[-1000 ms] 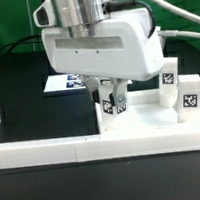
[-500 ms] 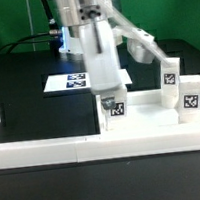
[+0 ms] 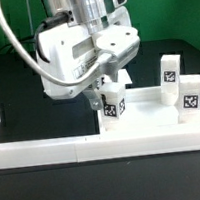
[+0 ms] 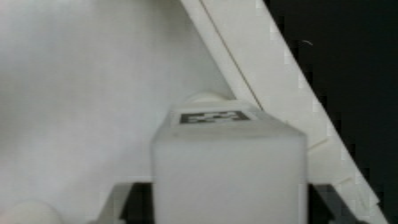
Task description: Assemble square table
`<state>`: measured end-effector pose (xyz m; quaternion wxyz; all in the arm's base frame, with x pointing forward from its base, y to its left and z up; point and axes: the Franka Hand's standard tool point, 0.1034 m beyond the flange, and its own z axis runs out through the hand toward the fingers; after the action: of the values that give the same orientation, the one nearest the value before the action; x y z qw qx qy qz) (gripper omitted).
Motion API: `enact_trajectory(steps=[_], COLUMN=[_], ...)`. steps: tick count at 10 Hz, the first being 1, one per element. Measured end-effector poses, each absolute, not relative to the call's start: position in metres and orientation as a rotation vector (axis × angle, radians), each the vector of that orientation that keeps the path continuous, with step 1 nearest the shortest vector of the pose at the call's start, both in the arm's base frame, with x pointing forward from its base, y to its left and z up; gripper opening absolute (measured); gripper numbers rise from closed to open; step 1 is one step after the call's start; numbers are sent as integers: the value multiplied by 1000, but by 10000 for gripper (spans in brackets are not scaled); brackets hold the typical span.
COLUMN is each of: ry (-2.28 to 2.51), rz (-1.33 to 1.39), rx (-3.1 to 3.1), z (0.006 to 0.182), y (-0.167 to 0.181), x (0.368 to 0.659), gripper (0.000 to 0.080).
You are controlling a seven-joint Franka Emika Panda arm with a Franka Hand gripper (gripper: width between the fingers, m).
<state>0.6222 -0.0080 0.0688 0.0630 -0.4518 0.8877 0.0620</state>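
The short white plastic leg with a black-and-white tag [image 3: 113, 111] stands upright at the near corner of the white square plastic tabletop slab [image 3: 145, 114], directly beneath the arm's end effector [image 3: 108, 91]. Its long axis runs vertically, in line with the end effector above it. In the wrist view the same leg [image 4: 221, 165] fills the lower middle of the picture, with its plain top facing the camera and dark finger shapes showing at either side of its base. The end effector is partly closed, its two fingers pinching this leg from opposite sides. Judging by its place over the slab's corner, the leg is being seated or turned into a corner hole, though the hole itself is hidden.

Two more short white tagged legs [image 3: 170, 79] [image 3: 190, 94] stand upright on the slab toward the exterior view's right, well apart from the end effector. The long low white border wall [image 3: 53, 148] runs along the black counter [image 3: 27, 96] in front.
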Motion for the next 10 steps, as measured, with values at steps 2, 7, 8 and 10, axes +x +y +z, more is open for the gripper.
enact_trajectory(steps=[2,7,8,10], ry=[2753,2578,2429,2273], rz=[200,166,154,138], rx=[-1234,-1545,-1758,-1944], z=[69,63,63,62], y=[-8,-1,5,6], x=[622,618,617,617], gripper=[291,562,630,646])
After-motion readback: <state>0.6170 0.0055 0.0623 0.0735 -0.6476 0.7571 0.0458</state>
